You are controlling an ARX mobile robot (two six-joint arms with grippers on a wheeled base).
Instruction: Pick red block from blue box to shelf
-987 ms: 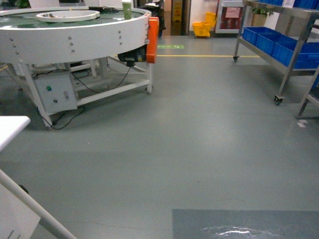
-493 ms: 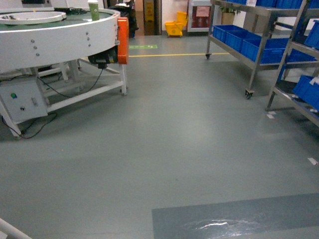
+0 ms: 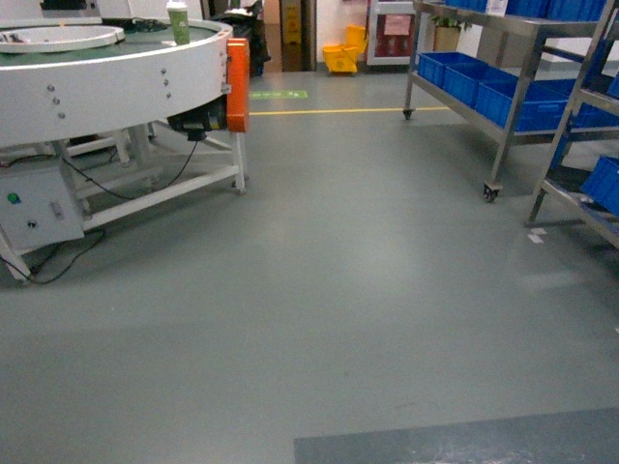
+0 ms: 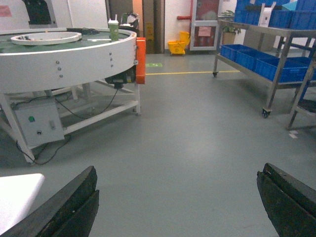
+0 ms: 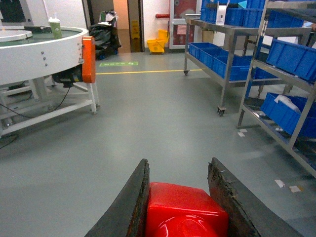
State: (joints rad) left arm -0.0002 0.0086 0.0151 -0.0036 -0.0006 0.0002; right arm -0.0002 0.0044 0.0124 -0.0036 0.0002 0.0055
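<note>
The red block (image 5: 185,210) is sitting clamped between the two dark fingers (image 5: 129,207) of the right claw (image 5: 183,197), its glossy top filling the gap between them at the bottom of the right wrist view. Both fingers are pressing against its sides, so the right claw is closing firmly on it, carried above the grey floor (image 3: 368,290).

The left claw (image 4: 177,207) is holding nothing: its two black fingers (image 4: 64,210) are standing wide apart at the lower corners of the left wrist view, with only bare floor showing between them. A white corner of some surface (image 4: 17,190) is poking in just beside the left finger.

Ahead and to the right, the shelf (image 5: 276,74) is standing on the floor, its steel posts and rails carrying dark blue ribbed crates (image 5: 291,57) on several tiers. A second steel rack on castors (image 3: 488,92), farther back, is holding more blue crates.

To the left, a large round white machine (image 3: 106,82) with an orange panel (image 3: 238,85) is resting on a white frame, with a green cup (image 3: 178,23) standing on its top. A yellow mop bucket (image 3: 340,58) is sitting by the far doorway.
</note>
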